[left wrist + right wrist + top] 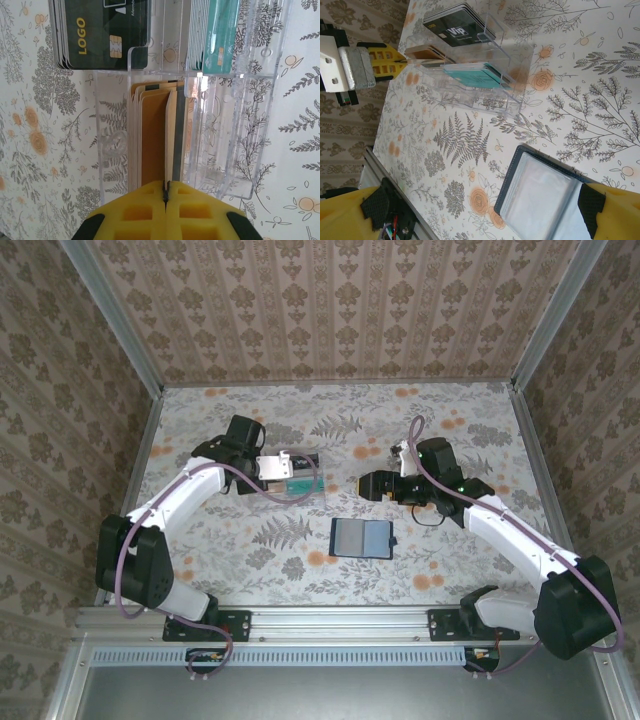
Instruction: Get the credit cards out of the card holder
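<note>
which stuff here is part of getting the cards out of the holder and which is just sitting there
Job: card holder; tan card pinched in left end effector; tan stack.
Just sitting: black cards; teal cards.

A dark green plastic card at the upper left of the left wrist view is showing yellow "LOGO" beside a gold chip, while a black plastic card at the top of the right wrist view is showing white "Vip".
</note>
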Tool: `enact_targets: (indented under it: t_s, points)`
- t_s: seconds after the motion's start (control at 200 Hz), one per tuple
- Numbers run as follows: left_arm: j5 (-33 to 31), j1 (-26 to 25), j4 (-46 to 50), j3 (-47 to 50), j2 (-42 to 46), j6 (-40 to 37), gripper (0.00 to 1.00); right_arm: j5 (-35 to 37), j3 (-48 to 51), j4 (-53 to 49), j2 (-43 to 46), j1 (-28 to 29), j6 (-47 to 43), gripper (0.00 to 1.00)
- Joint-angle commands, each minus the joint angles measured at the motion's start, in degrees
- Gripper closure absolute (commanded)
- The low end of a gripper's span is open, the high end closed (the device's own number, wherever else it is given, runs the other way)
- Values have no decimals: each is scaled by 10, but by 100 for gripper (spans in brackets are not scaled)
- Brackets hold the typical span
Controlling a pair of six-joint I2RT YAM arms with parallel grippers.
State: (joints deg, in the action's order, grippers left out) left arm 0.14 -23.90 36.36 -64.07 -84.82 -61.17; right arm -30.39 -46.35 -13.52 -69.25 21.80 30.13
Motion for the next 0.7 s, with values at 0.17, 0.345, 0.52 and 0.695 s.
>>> enact_targets:
  t_s: [0.17,0.345,0.52,0.695]
  points:
    - [15,3,-11,-13,-16,-14,100,-14,-14,10,-15,0,-1,0]
    - [15,3,-12,-12,-21,-10,96,-16,-14,12,-18,0,-2,0]
    - [11,3,-16,-11,-24,-6,89,-16,-10,16,-18,0,0,0]
    - [7,3,-19,-14,-25,-1,86,-18,-9,17,-19,0,1,0]
